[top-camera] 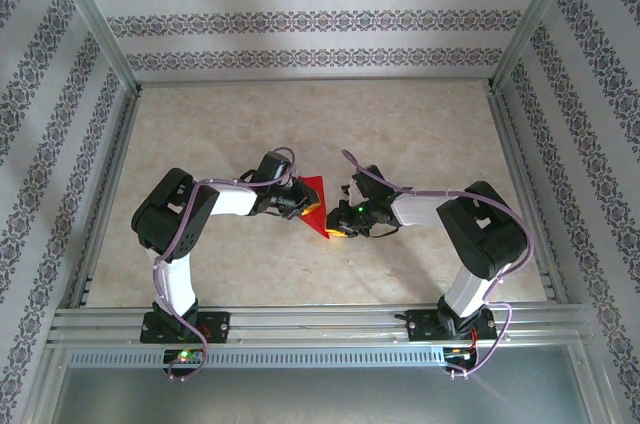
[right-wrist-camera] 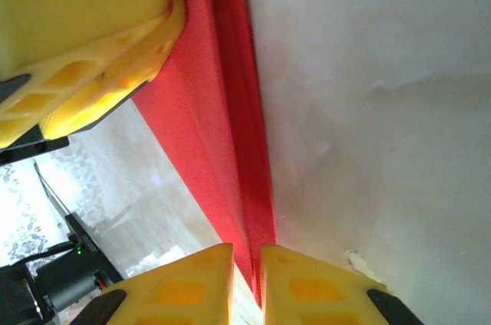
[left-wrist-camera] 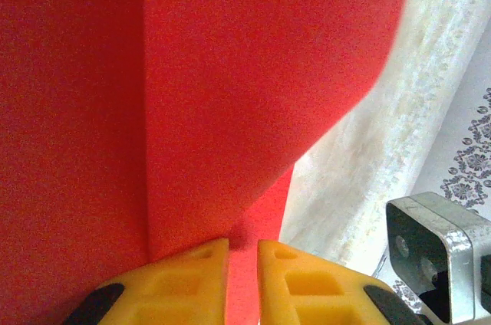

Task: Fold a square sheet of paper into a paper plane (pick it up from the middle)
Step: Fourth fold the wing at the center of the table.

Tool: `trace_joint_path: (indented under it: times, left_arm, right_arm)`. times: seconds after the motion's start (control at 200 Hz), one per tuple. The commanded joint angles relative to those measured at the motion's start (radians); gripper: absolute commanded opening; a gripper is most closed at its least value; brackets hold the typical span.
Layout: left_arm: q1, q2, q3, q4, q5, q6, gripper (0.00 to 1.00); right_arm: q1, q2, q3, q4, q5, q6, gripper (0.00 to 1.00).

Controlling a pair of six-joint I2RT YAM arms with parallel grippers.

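Closest in, my left gripper has its yellow fingers drawn nearly together, resting over the red sheet of paper. Beneath spreads the marbled table. The sheet, creased and partly folded, sits at the table's middle between my two wrists. My right gripper is likewise almost closed, poised at the sheet's folded edge, with the left fingers over the same sheet nearby.

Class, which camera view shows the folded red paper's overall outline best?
Top external: the red paper shows its triangular outline there. The left wrist view gives a close-up of its creased red surface; the right wrist view shows a folded edge running into the right tool.
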Motion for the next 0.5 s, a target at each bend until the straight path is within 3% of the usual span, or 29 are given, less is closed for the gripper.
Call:
trace_joint_path:
  times: [0.0, 0.5]
  left_arm:
    - [-0.011, 0.048, -0.015, -0.114, -0.036, 0.020, 0.17]
    - [-0.010, 0.053, -0.009, -0.139, -0.045, 0.024, 0.17]
  right_arm:
    - [0.008, 0.003, 0.013, -0.027, -0.030, -0.019, 0.17]
    - [0.016, 0.036, 0.001, -0.059, -0.007, -0.037, 0.08]
